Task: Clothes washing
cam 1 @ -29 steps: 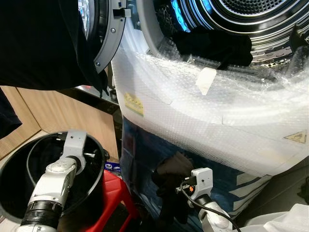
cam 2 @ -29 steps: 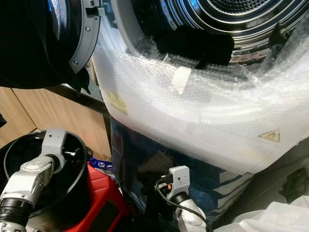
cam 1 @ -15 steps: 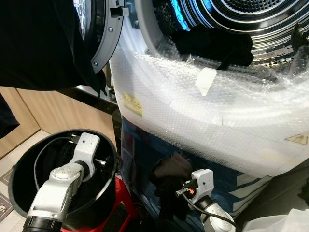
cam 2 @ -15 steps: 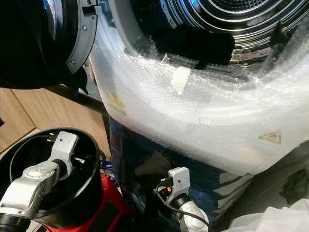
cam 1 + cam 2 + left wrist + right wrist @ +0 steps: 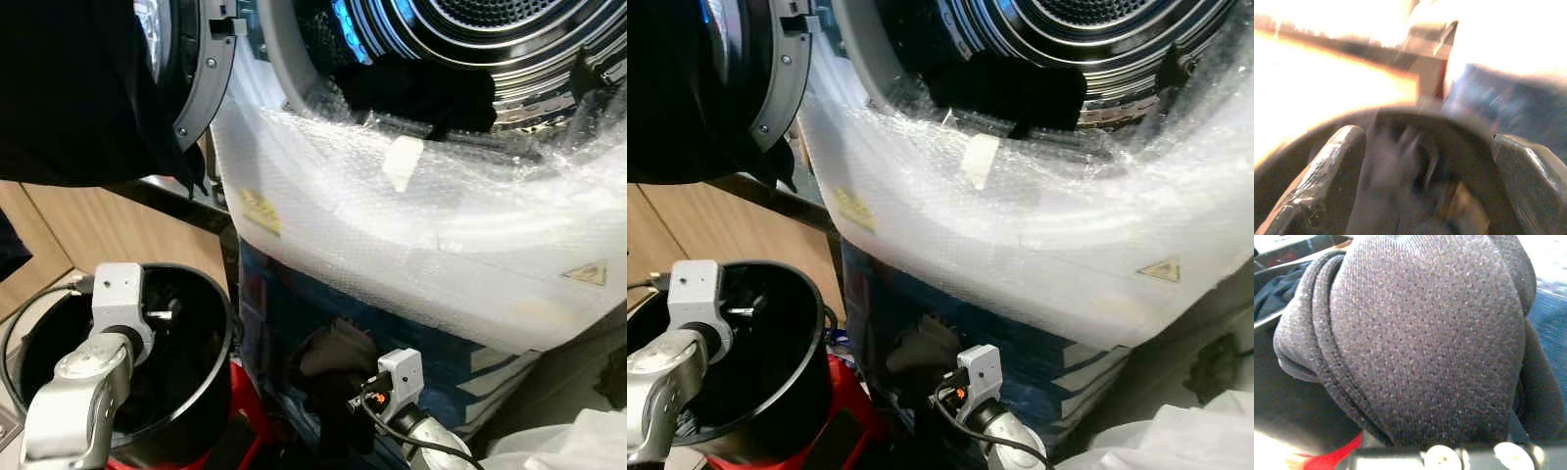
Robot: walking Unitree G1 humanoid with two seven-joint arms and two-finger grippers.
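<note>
now we keep our right end effector clamped on a dark knit garment low beside the black bucket, ready to lift to the drum; our left end effector, fingers spread, hovers inside the bucket.

I note a ribbed, polished metal drum, glossy. Clear bubble wrap covers the washer front, crinkled and shiny. The dark garment is a coarse, matt knit cloth. The black bucket looks like smooth plastic. The cabinet panel shows matt wood grain.
</note>
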